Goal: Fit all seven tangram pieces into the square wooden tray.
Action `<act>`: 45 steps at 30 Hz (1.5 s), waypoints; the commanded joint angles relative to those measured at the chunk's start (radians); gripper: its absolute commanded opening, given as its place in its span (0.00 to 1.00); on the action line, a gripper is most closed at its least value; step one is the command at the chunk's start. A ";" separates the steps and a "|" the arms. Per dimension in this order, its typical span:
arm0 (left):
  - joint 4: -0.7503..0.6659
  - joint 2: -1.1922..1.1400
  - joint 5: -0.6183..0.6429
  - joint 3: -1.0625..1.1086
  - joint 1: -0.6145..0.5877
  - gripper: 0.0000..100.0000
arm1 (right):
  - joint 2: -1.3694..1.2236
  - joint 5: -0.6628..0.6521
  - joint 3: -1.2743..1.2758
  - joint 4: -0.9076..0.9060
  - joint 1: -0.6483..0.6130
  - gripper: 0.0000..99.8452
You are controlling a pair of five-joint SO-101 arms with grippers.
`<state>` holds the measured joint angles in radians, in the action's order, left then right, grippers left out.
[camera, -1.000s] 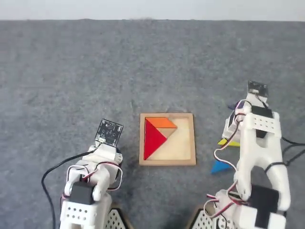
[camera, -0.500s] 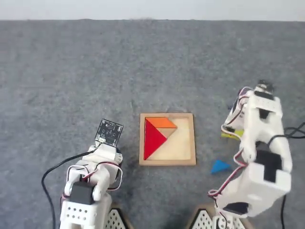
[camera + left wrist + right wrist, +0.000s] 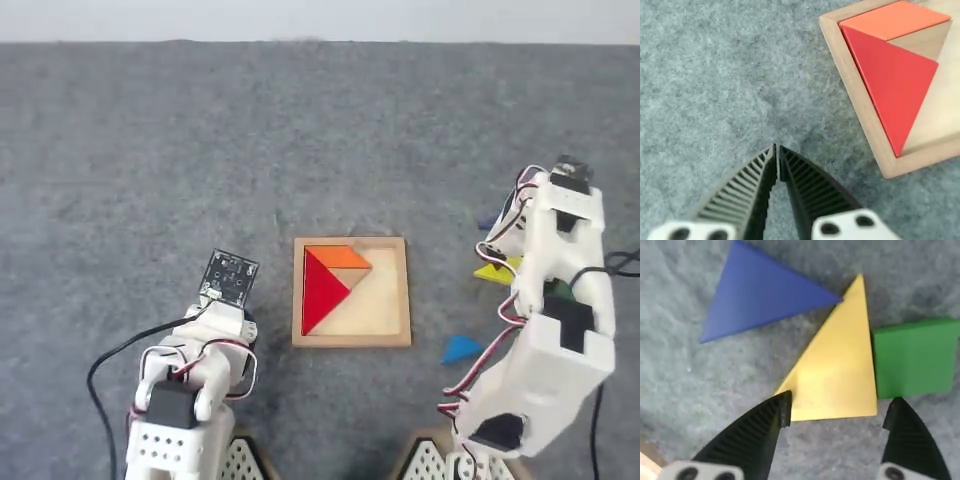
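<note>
The square wooden tray [image 3: 390, 335] lies mid-table with a red triangle [image 3: 322, 290] and an orange piece [image 3: 342, 257] in its left half; both show again as the red triangle [image 3: 895, 82] and orange piece [image 3: 892, 20]. My left gripper [image 3: 777, 150] is shut over bare carpet, left of the tray. My right gripper [image 3: 840, 410] is open above the near edge of a yellow triangle [image 3: 837, 375]. A dark blue triangle [image 3: 760, 290] and a green square [image 3: 915, 357] touch that yellow piece. A light blue triangle [image 3: 461, 348] lies right of the tray.
Grey carpet covers the whole table. The right arm [image 3: 550, 300] stands over the loose pieces right of the tray, hiding part of the yellow triangle [image 3: 494, 271] and green square [image 3: 560, 291]. The left arm [image 3: 195, 370] sits near the front edge.
The right arm has swung farther from the tray and away from the front edge, uncovering the yellow triangle. The left arm and tray pieces have not moved.
</note>
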<state>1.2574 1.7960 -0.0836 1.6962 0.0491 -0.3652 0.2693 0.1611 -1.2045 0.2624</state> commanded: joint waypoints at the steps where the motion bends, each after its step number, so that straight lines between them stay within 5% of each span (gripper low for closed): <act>1: 0.005 0.021 0.005 -0.012 -0.005 0.01 | -0.036 -0.012 -0.028 0.005 0.024 0.27; 16: 0.005 0.021 0.005 -0.012 -0.005 0.01 | -0.061 -0.011 -0.060 -0.027 0.013 0.21; 23: 0.005 0.021 0.005 -0.012 -0.005 0.01 | -0.064 0.098 -0.058 -0.059 0.008 0.13; 45: 0.005 0.021 0.005 -0.012 -0.005 0.01 | 0.056 -0.878 -0.058 -0.050 -0.183 0.10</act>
<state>1.2574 1.7960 -0.0836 1.6962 0.0491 -0.3959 -0.4595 0.1074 -1.2259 0.1028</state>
